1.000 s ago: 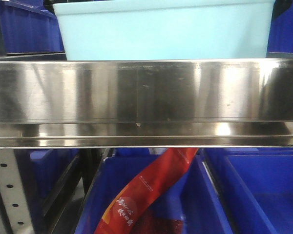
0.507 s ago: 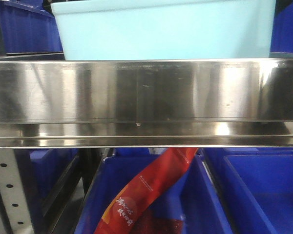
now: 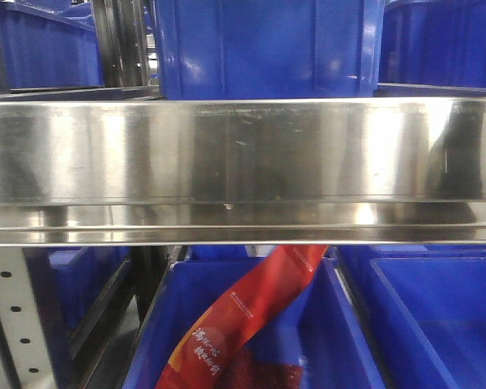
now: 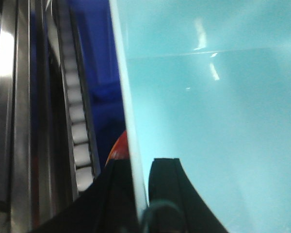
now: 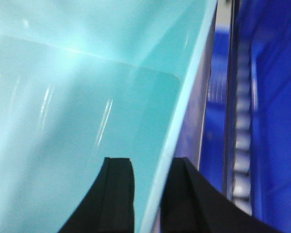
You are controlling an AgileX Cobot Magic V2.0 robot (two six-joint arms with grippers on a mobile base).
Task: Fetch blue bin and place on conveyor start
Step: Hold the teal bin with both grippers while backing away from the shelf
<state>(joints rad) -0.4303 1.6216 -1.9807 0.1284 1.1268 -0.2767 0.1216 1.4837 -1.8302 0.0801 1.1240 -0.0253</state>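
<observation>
The blue bin, a pale turquoise tub, fills the left wrist view [image 4: 208, 121] and the right wrist view [image 5: 63, 121]. It does not show in the front view. My left gripper [image 4: 140, 162] is shut on the tub's left wall, one black finger inside and one outside. My right gripper [image 5: 150, 162] is shut on the tub's right wall in the same way. The conveyor start is out of view.
A shiny stainless-steel shelf rail [image 3: 243, 154] spans the front view. Royal-blue storage bins stand on the shelf behind it [image 3: 267, 49] and below it [image 3: 413, 324]. A red packet [image 3: 243, 316] lies in a lower bin. Roller tracks run beside the tub [image 4: 77, 121] [image 5: 241, 145].
The turquoise tub that stood on the shelf above the rail has gone up out of the front view. A royal-blue bin behind it now shows.
</observation>
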